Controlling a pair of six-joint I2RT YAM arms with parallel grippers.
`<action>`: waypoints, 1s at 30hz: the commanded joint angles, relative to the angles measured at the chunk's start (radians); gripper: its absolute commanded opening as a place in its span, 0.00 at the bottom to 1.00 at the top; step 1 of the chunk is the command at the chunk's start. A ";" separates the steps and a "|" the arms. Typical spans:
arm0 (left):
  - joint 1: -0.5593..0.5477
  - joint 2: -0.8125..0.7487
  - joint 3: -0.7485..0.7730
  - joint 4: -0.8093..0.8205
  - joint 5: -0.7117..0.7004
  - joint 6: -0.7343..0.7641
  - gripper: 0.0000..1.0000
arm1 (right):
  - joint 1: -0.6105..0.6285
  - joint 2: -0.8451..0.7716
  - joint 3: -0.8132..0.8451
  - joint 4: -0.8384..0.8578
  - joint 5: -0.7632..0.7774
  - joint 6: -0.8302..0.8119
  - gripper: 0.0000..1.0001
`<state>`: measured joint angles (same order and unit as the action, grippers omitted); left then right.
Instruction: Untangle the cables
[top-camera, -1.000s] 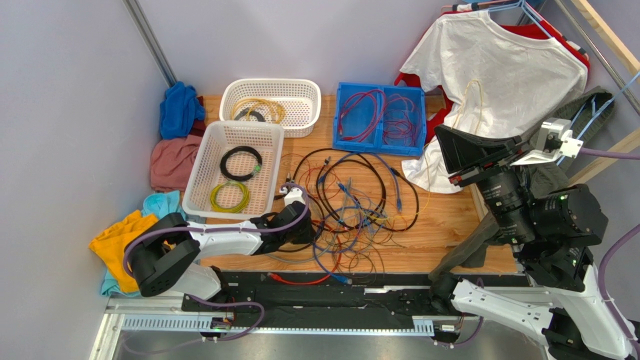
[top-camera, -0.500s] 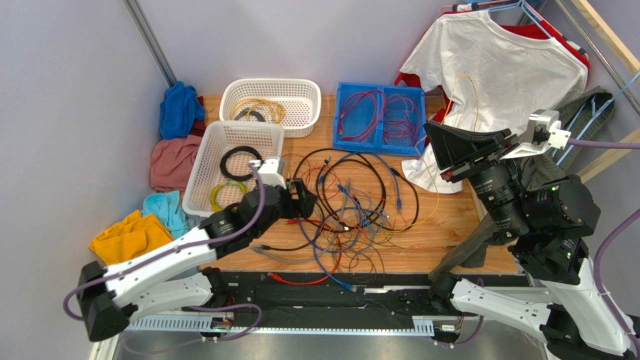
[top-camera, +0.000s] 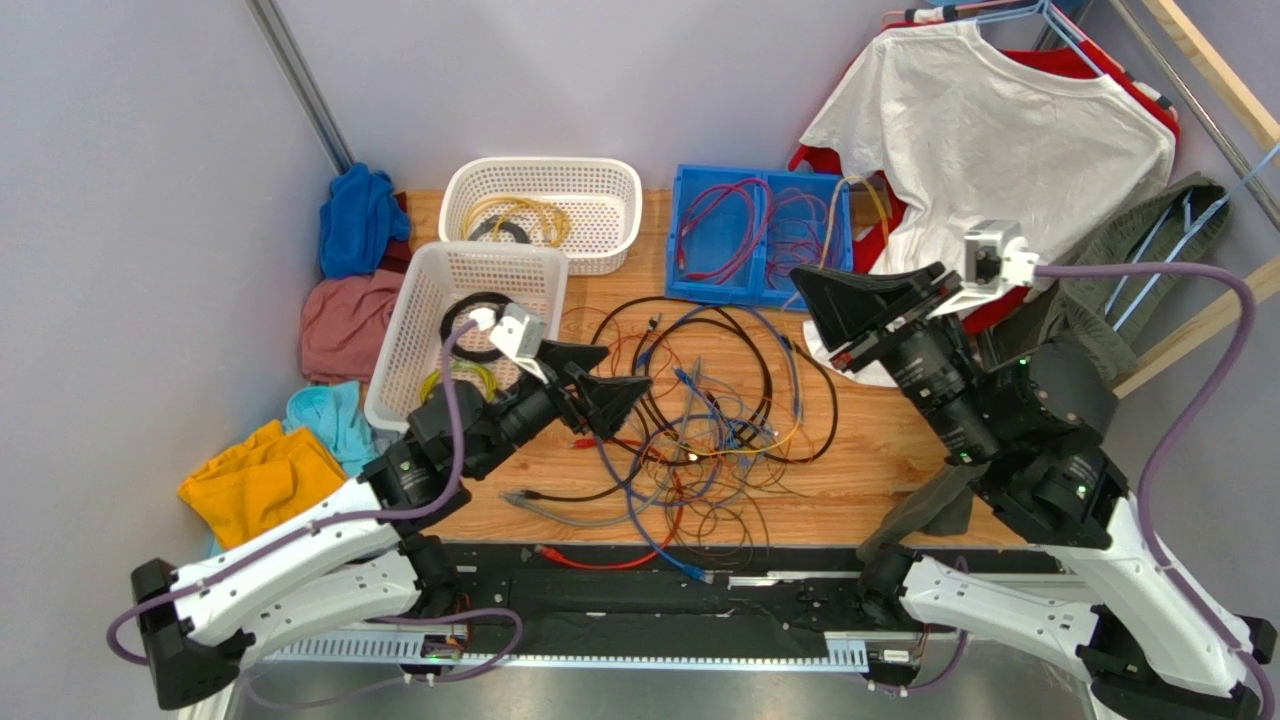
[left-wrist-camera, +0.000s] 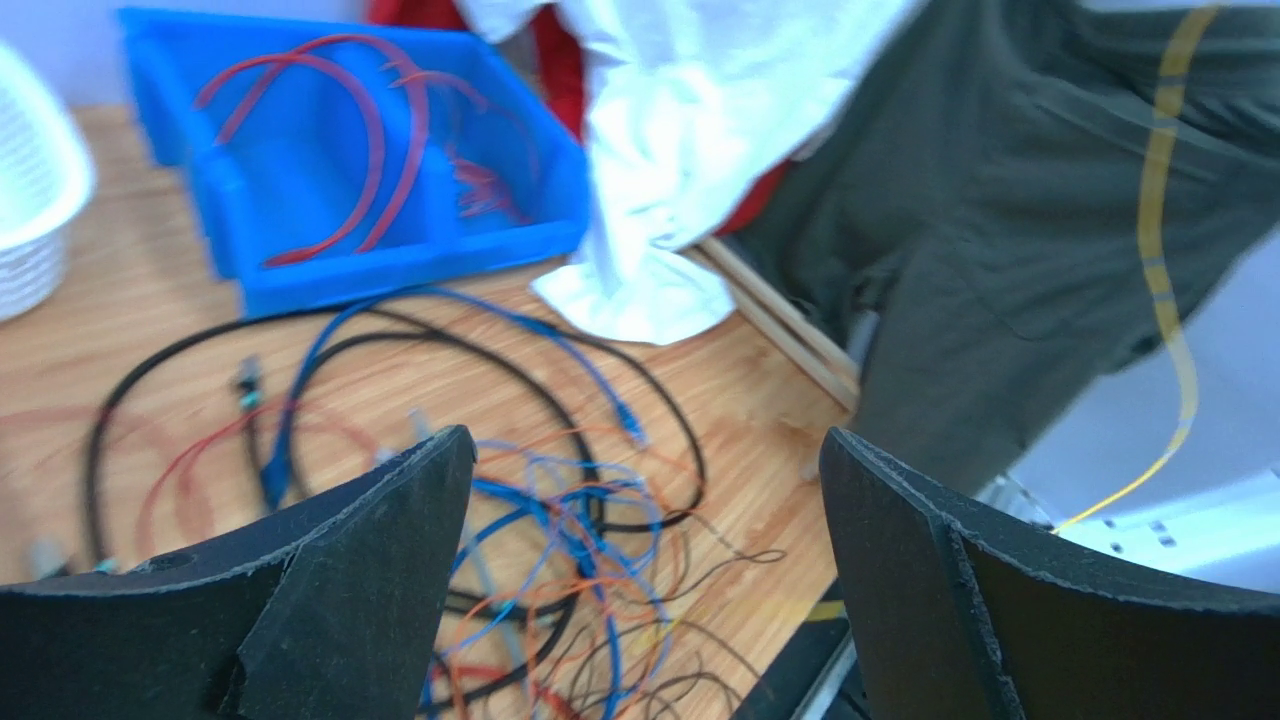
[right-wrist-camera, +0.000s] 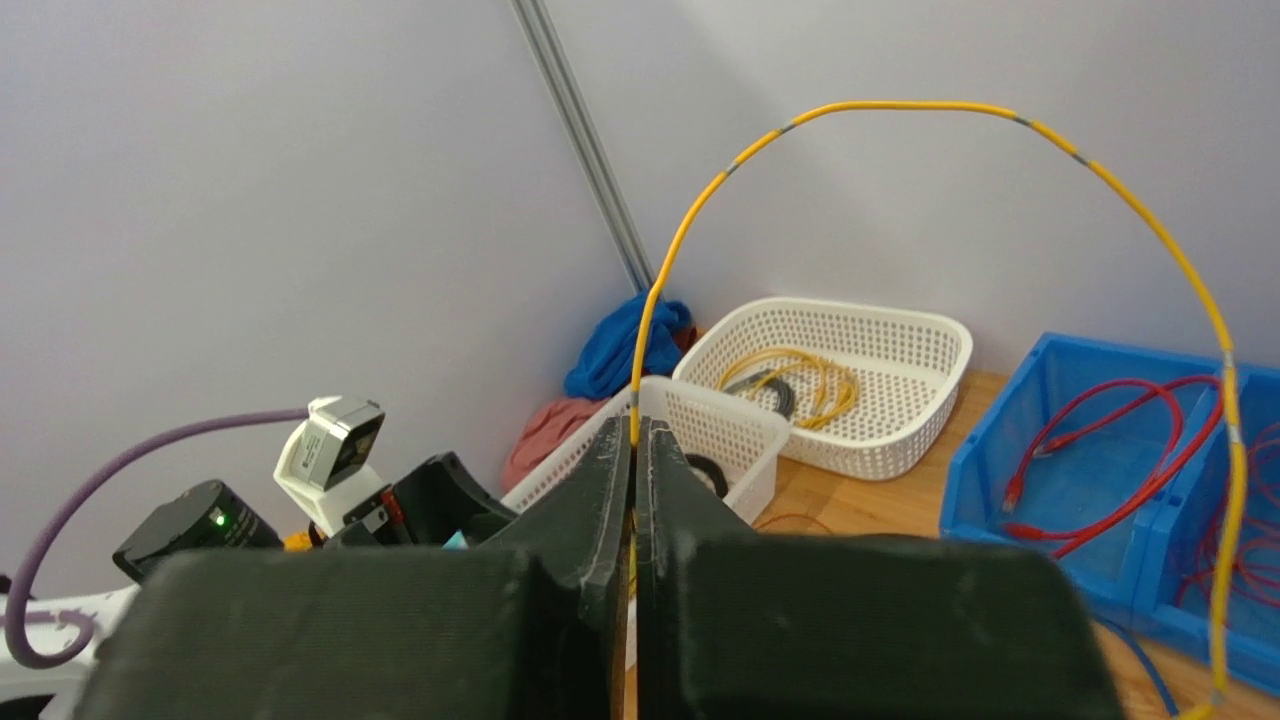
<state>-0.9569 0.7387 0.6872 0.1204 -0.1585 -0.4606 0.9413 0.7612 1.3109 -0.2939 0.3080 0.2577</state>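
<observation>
The cables (top-camera: 706, 428) lie in a loose tangle of black, blue, red and orange wires on the wooden table, also in the left wrist view (left-wrist-camera: 556, 510). My left gripper (top-camera: 609, 398) hovers over the tangle's left side, jaws wide open with nothing between them (left-wrist-camera: 643, 450). My right gripper (top-camera: 819, 293) is raised near the blue bin, shut on a thin yellow cable (right-wrist-camera: 902, 105). That cable arcs up from the closed jaws (right-wrist-camera: 634, 428) and drops down on the right.
A white basket (top-camera: 394, 360) holds black and yellow-green coils. A second white basket (top-camera: 541, 165) and a blue bin (top-camera: 721, 293) with red cables stand at the back. Cloths (top-camera: 346, 323) pile at the left. A white T-shirt (top-camera: 992, 135) hangs at the right.
My left gripper has opened and risen almost straight up over the tangle. My right arm has moved left with the yellow cable in its jaws.
</observation>
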 joint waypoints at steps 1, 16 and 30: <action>-0.043 0.129 0.037 0.243 0.211 0.094 0.95 | -0.002 0.033 -0.041 0.025 -0.070 0.066 0.00; -0.117 0.389 0.055 0.616 0.468 0.142 0.96 | -0.001 0.062 -0.099 0.047 -0.138 0.115 0.00; -0.155 0.610 0.066 0.840 0.499 0.059 0.97 | 0.004 0.066 -0.117 0.044 -0.156 0.132 0.00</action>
<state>-1.1091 1.3285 0.7483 0.8116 0.3210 -0.3676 0.9413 0.8429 1.1900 -0.2722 0.1619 0.3817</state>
